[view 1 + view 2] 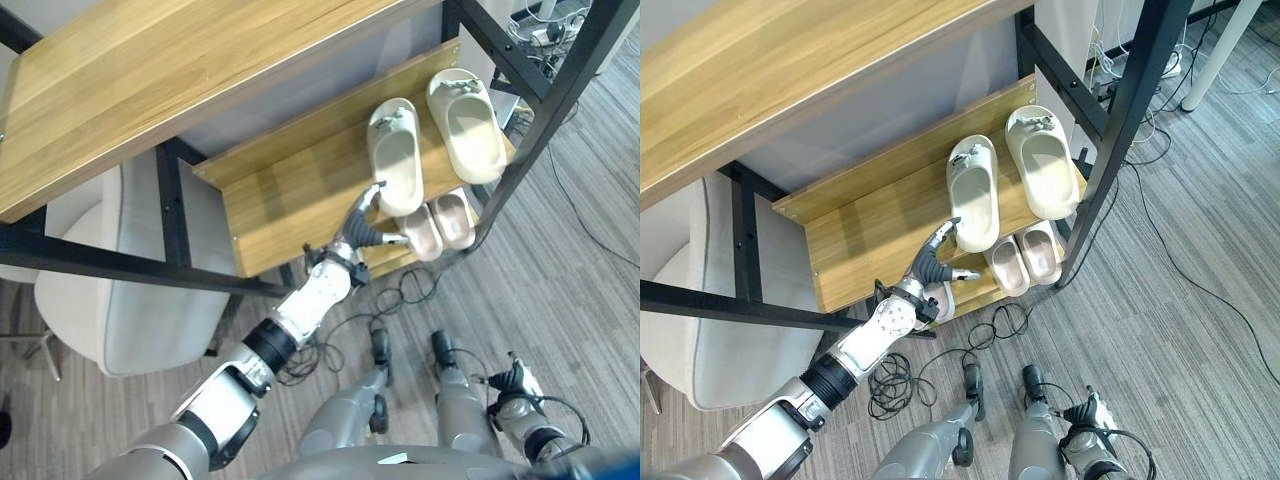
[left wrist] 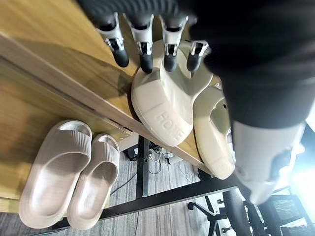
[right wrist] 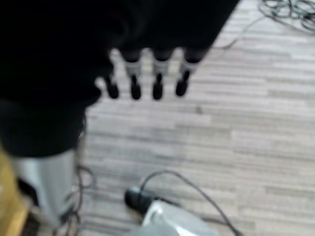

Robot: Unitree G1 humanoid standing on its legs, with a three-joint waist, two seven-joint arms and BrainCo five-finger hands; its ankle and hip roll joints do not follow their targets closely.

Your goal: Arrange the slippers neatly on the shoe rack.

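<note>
- Two cream slippers lie side by side on the middle wooden shelf (image 1: pixel 290 190) of the shoe rack — the nearer cream slipper (image 1: pixel 396 155) and the farther cream slipper (image 1: pixel 466 122), just beside each other.
- Their long axes run across the depth of the shelf, roughly parallel; the closed toe ends with a small ornament point toward the back of the rack, the open heels toward the front edge, which the nearer one's heel overhangs.
- Both are thick-soled, smooth, pale cream, with a broad upper strap; the left wrist view shows raised lettering on the sole of the nearer one.
- On the shelf below lies a second pair of two pinkish-beige slippers (image 1: pixel 1026 256), close together, lengthwise the same way, ribbed across the toe.
- Count: at least five slippers in all — two cream, at least three pinkish-beige.
- The left hand (image 1: pixel 367 228) reaches to the heel of the nearer cream slipper, fingers straight and spread, fingertips (image 2: pixel 144 53) at its edge, not curled round it.
- The right hand (image 3: pixel 147 73) hangs low over the grey floor (image 3: pixel 246 118), its fingers straight, holding nothing.
- A white chair (image 1: pixel 120 300) stands beside the rack.
</note>
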